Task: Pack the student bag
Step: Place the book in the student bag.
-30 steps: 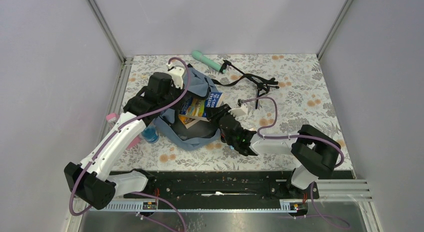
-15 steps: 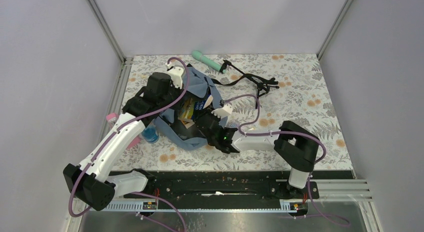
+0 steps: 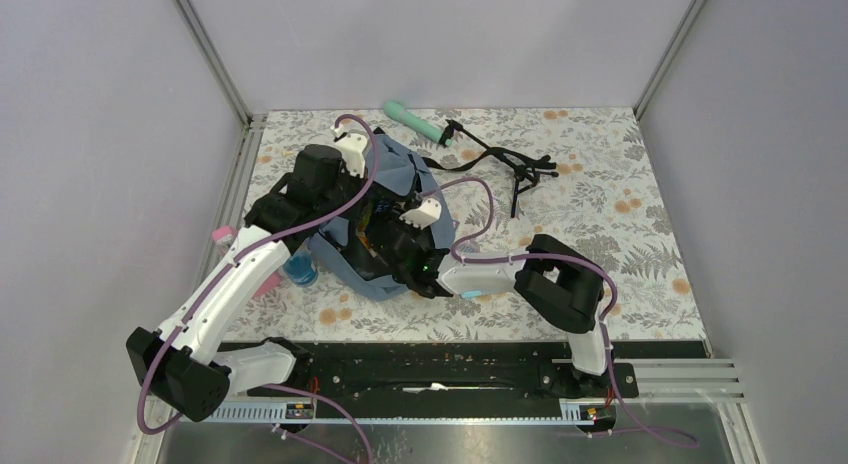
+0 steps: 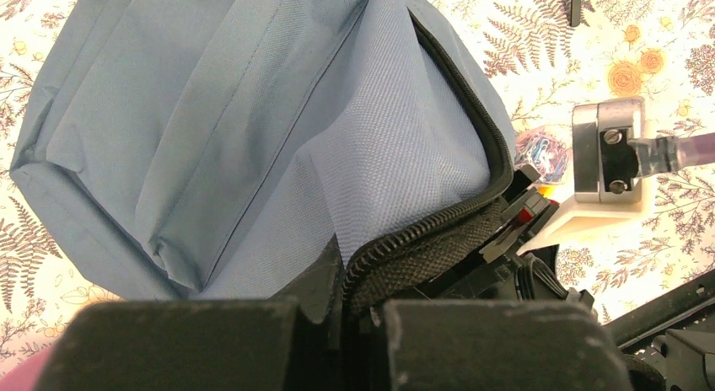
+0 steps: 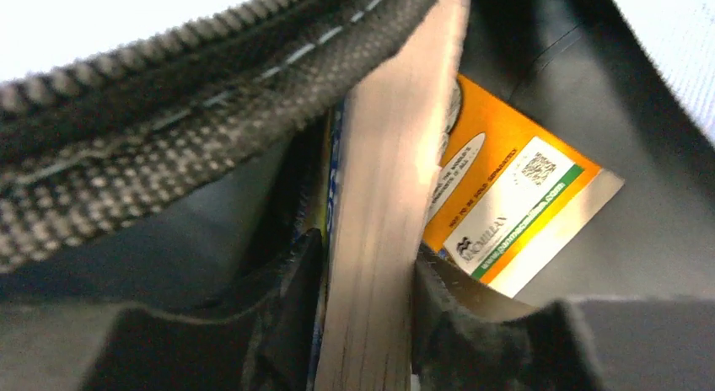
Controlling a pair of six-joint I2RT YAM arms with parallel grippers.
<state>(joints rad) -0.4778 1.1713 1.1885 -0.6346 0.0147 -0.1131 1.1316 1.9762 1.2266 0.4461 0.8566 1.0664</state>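
The slate-blue student bag (image 3: 396, 168) lies at the mat's left middle, its mouth facing the near side. My left gripper (image 4: 358, 302) is shut on the bag's black zipper edge (image 4: 438, 218) and holds the mouth up. The bag's blue fabric (image 4: 211, 113) fills the left wrist view. My right gripper (image 5: 367, 265) is inside the bag's dark mouth, opening around a book (image 5: 396, 138) standing page-edge up. Another book's orange back cover (image 5: 506, 180) shows past the right finger. From above, the right wrist (image 3: 420, 246) hides the book almost entirely.
A mint-green tube (image 3: 415, 122) lies at the back of the mat. The bag's black straps (image 3: 505, 164) trail to its right. A blue object (image 3: 298, 271) and a pink one (image 3: 222, 232) sit left of the bag, by my left arm.
My right gripper has moved left with the book, deeper into the bag's mouth, and the book's cover now barely shows from above. The left arm has held still.
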